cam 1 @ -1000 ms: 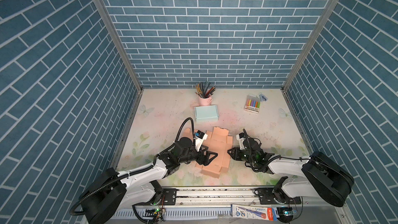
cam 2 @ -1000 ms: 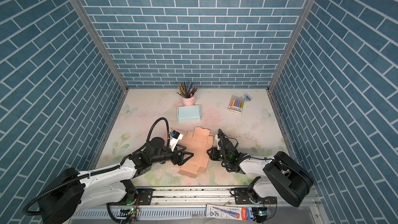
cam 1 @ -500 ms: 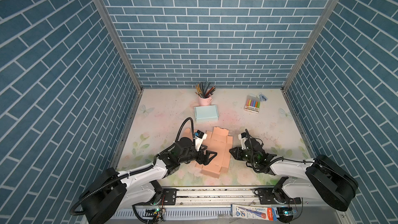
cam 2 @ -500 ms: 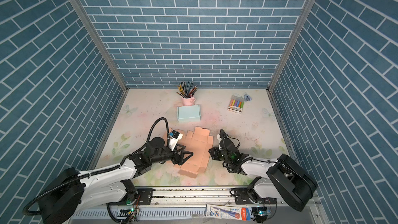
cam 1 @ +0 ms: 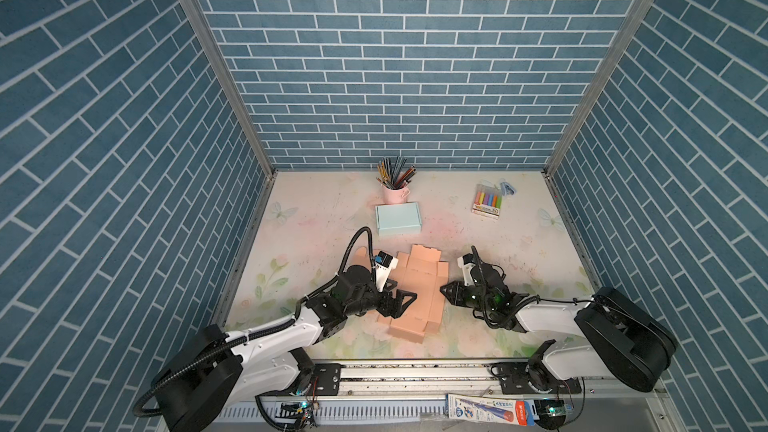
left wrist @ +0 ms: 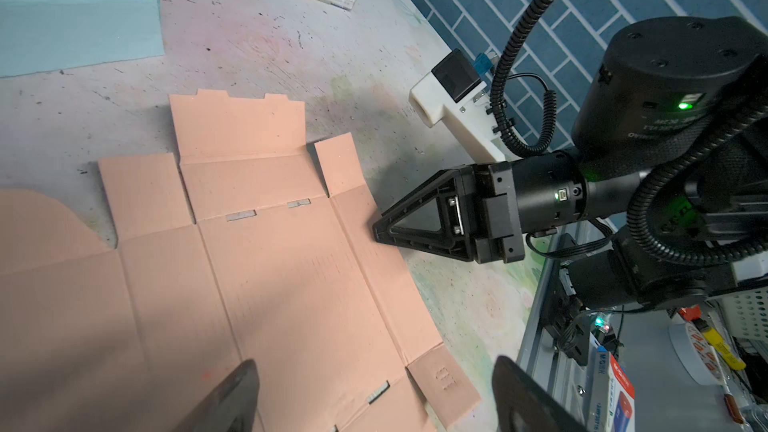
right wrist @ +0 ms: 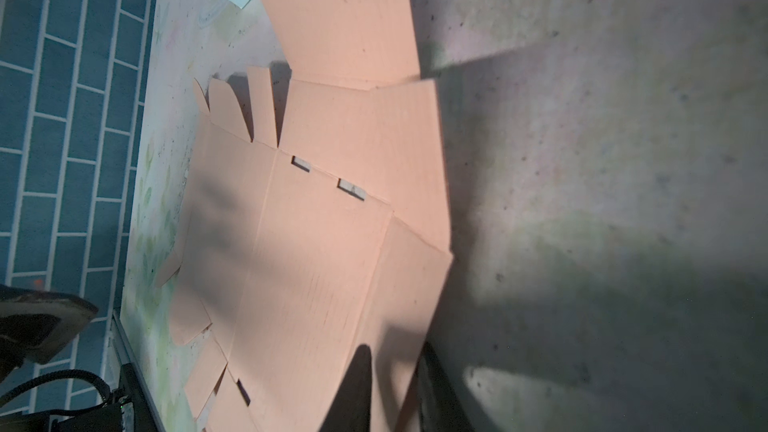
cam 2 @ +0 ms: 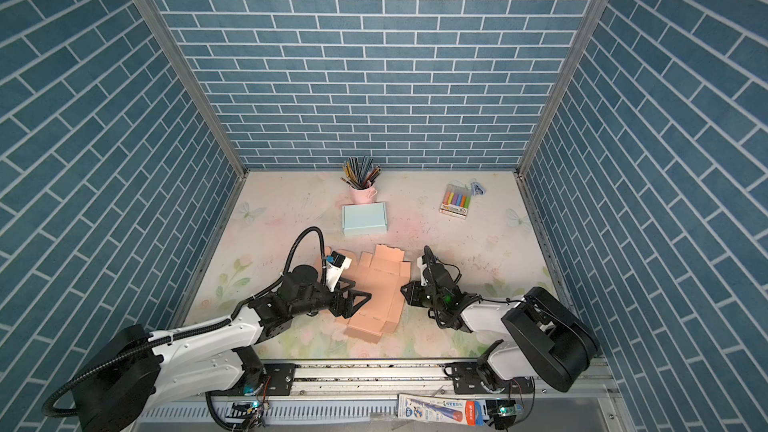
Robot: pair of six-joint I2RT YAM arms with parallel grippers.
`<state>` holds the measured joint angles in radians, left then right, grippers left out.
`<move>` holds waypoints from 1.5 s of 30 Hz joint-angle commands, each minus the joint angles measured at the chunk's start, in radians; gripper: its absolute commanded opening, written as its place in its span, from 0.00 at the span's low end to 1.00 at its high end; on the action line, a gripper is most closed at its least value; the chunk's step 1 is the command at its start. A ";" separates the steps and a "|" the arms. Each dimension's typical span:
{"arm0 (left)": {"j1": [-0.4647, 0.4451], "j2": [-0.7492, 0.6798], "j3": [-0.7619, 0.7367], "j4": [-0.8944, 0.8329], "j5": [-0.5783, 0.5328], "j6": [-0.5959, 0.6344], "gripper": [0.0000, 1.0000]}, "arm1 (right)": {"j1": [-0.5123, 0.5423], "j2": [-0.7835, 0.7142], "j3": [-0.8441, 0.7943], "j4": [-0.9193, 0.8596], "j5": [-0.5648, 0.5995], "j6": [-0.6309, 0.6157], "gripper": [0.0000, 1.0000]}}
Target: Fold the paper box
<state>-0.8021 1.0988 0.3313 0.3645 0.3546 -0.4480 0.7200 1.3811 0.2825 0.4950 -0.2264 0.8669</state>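
The paper box (cam 1: 419,284) (cam 2: 380,288) is a flat peach cardboard cut-out lying unfolded on the table's front middle. My left gripper (cam 1: 401,303) (cam 2: 357,303) hovers open over its left part, and in the left wrist view my left gripper (left wrist: 374,367) has wide-apart fingers with bare cardboard (left wrist: 291,276) between them. My right gripper (cam 1: 444,288) (cam 2: 404,289) (left wrist: 376,228) is at the box's right edge. In the right wrist view, my right gripper (right wrist: 392,363) has one finger above and one below the long side flap (right wrist: 411,284), not yet closed on it.
A light blue closed box (cam 1: 398,219) lies just behind the cardboard. A pink cup of pencils (cam 1: 394,191) stands at the back, and a pack of markers (cam 1: 487,201) lies at the back right. Brick walls enclose three sides. A metal rail (cam 1: 415,376) runs along the front.
My right gripper's jaws have narrowed a little onto the flap, and the right arm has shifted slightly. The left arm and the cardboard have stayed put.
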 commanded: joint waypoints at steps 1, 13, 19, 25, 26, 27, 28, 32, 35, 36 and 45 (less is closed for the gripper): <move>-0.005 -0.003 0.004 -0.008 -0.030 0.019 0.88 | -0.015 0.020 0.009 0.038 -0.026 0.033 0.21; -0.005 -0.050 0.008 -0.029 -0.085 0.022 0.88 | -0.049 0.001 -0.007 0.056 -0.059 0.036 0.05; -0.003 -0.048 0.021 -0.046 -0.109 0.026 0.88 | -0.060 -0.044 0.060 -0.128 -0.068 -0.081 0.02; -0.004 -0.047 0.022 -0.056 -0.128 0.034 0.88 | -0.149 -0.102 0.086 -0.310 -0.099 -0.197 0.00; -0.005 -0.044 0.024 -0.056 -0.129 0.034 0.88 | -0.160 -0.110 0.088 -0.334 -0.098 -0.214 0.00; -0.002 -0.042 0.026 -0.057 -0.131 0.035 0.89 | -0.169 -0.117 0.097 -0.366 -0.094 -0.236 0.00; -0.002 -0.039 0.027 -0.059 -0.133 0.036 0.88 | -0.176 -0.119 0.110 -0.398 -0.090 -0.265 0.01; -0.003 -0.029 0.030 -0.055 -0.137 0.035 0.88 | -0.185 -0.052 0.199 -0.526 -0.101 -0.378 0.02; -0.003 -0.018 0.037 -0.061 -0.137 0.036 0.88 | -0.185 -0.006 0.244 -0.571 -0.105 -0.427 0.02; -0.003 -0.018 0.038 -0.062 -0.137 0.036 0.88 | -0.185 -0.002 0.248 -0.568 -0.103 -0.429 0.03; -0.003 -0.034 0.022 -0.061 -0.147 0.030 0.88 | -0.198 -0.006 0.237 -0.480 -0.121 -0.374 0.15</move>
<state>-0.8021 1.0756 0.3420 0.3035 0.2211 -0.4282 0.5274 1.3716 0.5282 0.0132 -0.3378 0.4973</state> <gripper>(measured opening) 0.884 0.136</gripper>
